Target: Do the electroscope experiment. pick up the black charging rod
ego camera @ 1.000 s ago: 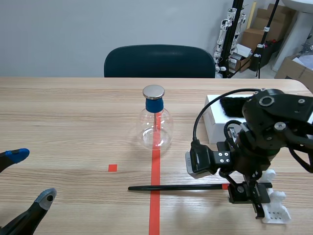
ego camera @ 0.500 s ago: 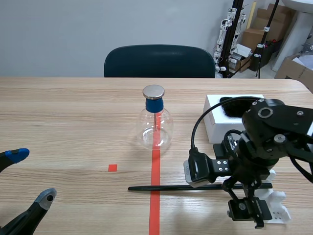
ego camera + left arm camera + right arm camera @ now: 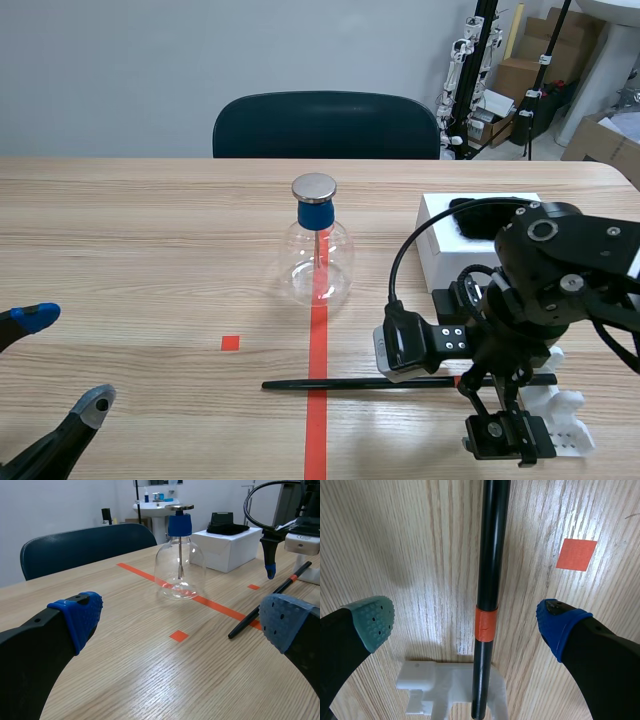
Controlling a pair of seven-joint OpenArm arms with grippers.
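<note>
The black charging rod (image 3: 350, 383) lies flat on the wooden table, crossing the red tape line; an orange band (image 3: 486, 623) rings it near its right end. That end rests on a white stand (image 3: 565, 420). My right gripper (image 3: 488, 410) hangs open straight above the rod's right part. In the right wrist view the rod (image 3: 490, 555) runs between the gripper (image 3: 465, 622)'s spread fingers, touching neither pad. My left gripper (image 3: 65, 360) stays open and empty low at the table's near left, far from the rod (image 3: 260, 611).
A glass electroscope flask (image 3: 317, 255) with a blue neck and metal disc stands on the tape line behind the rod. A white box (image 3: 435, 245) with a black cloth (image 3: 480, 215) on top sits at the right. A dark chair (image 3: 325, 125) stands beyond the table.
My right gripper has dropped lower and shifted a little toward the near edge, settling over the rod. The rod, the flask and my left arm have not moved.
</note>
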